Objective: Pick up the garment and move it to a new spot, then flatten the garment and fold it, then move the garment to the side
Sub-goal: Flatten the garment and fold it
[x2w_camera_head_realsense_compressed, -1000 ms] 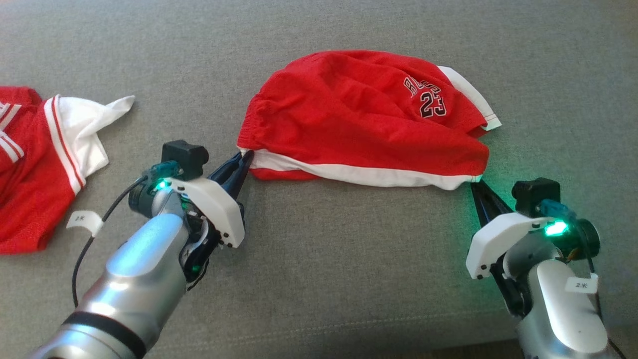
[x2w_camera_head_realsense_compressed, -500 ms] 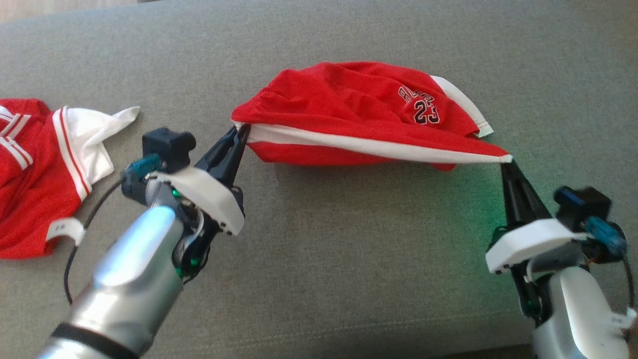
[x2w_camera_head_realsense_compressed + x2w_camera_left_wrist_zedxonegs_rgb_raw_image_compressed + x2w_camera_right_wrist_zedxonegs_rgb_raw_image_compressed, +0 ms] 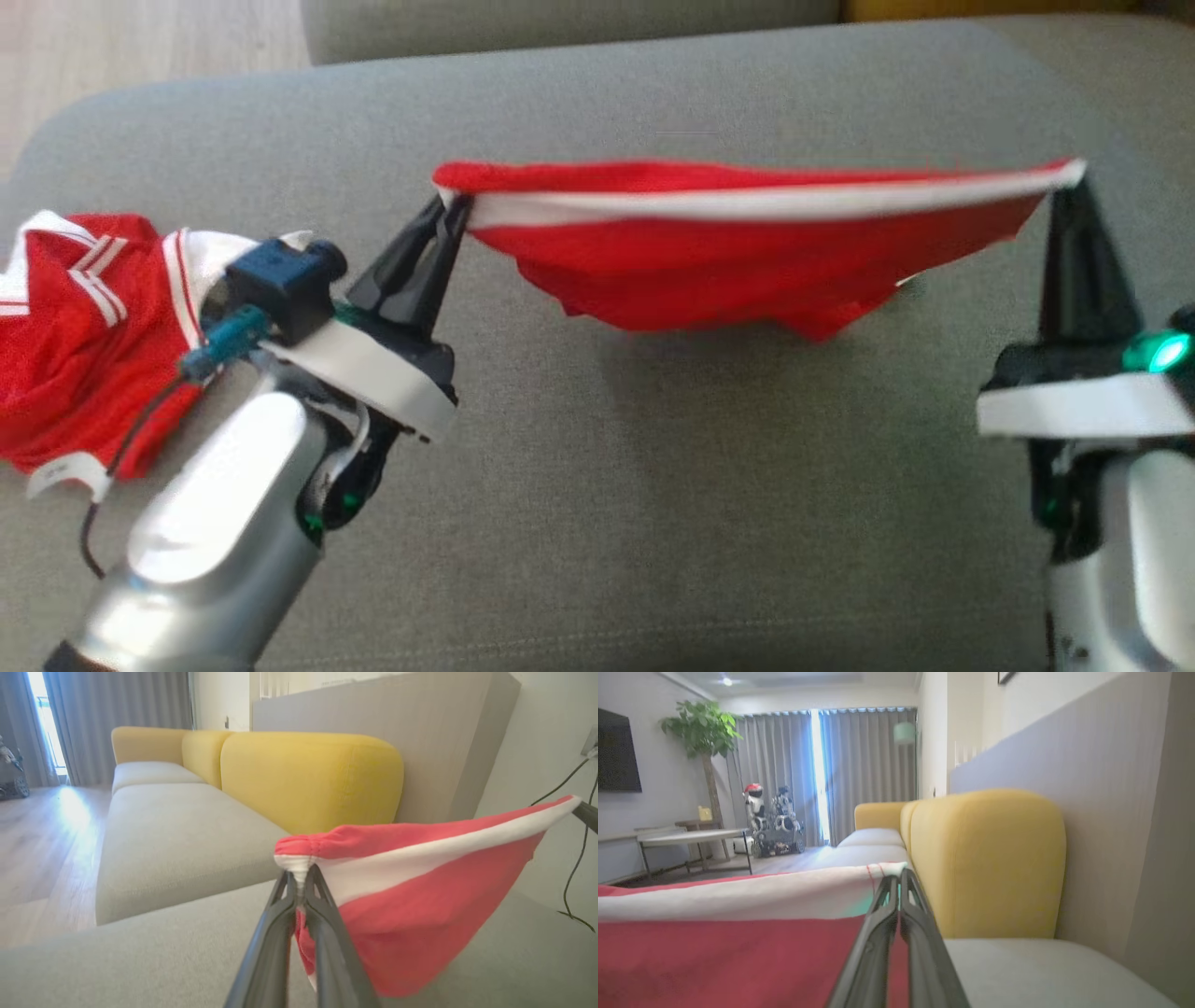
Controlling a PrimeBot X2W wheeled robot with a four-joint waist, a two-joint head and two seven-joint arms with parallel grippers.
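Note:
The garment (image 3: 738, 257) is a pair of red shorts with a white side stripe, hanging stretched in the air above the grey sofa seat (image 3: 653, 485). My left gripper (image 3: 455, 202) is shut on its left corner, and my right gripper (image 3: 1072, 177) is shut on its right corner. The white stripe runs taut between the two grips while the red cloth sags below. In the left wrist view, the fingers pinch the white corner of the garment (image 3: 420, 891) at the left gripper (image 3: 299, 879). In the right wrist view, the right gripper (image 3: 896, 873) clamps the stripe's end of the garment (image 3: 738, 942).
A second red and white garment (image 3: 84, 327) lies crumpled on the seat at the far left, beside my left forearm. Yellow back cushions (image 3: 308, 774) stand behind the seat. Wooden floor (image 3: 140, 56) shows past the seat's far left corner.
Both grippers have risen and spread apart, lifting the shorts off the seat and pulling the striped edge straight. The head camera has also tilted, shifting the whole picture.

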